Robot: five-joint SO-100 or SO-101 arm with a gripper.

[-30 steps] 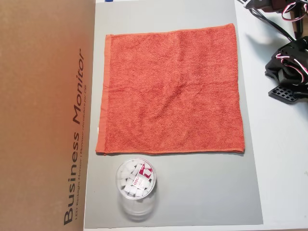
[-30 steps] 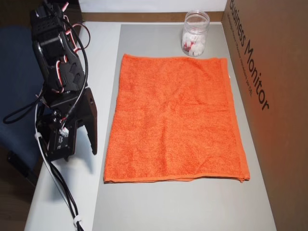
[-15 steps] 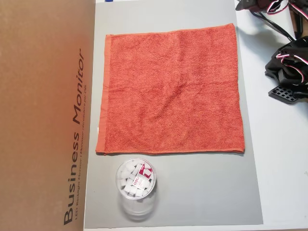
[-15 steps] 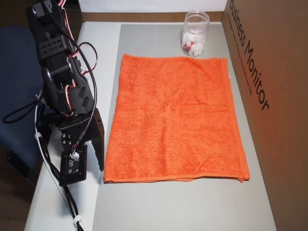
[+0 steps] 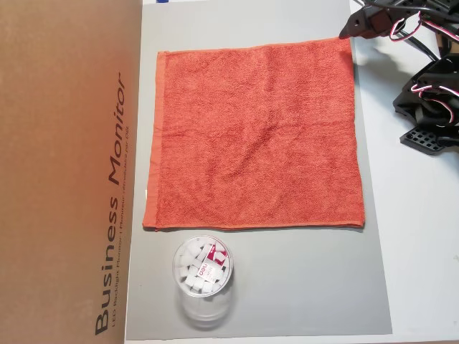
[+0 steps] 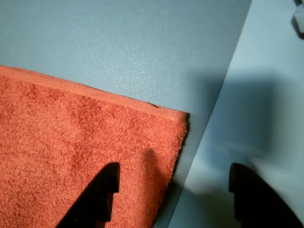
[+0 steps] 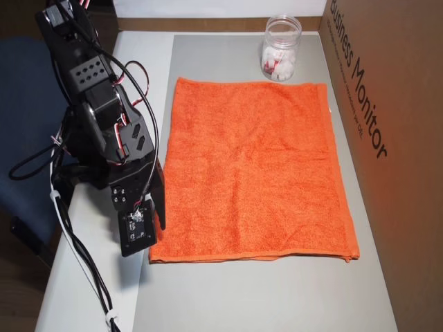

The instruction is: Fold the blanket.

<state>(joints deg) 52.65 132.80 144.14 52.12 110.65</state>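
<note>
The orange-red terry blanket (image 5: 254,136) lies flat and folded in half on the grey mat (image 5: 301,287), with its hemmed band along the left edge in this overhead view. It also shows in the other overhead view (image 7: 252,173). My gripper (image 5: 353,29) hovers at the blanket's top right corner, which is the near left corner in the other overhead view, where the gripper (image 7: 151,216) also shows. In the wrist view the gripper (image 6: 175,199) is open and empty. One finger (image 6: 97,202) is over the blanket (image 6: 71,152). The other finger (image 6: 254,199) is over the white table beyond the mat's edge.
A clear plastic jar (image 5: 203,276) with white pieces stands on the mat just off the blanket's edge; it also shows in the other overhead view (image 7: 280,45). A brown cardboard box (image 5: 64,172) borders the mat. The arm's base and cables (image 7: 90,138) stand on the white table.
</note>
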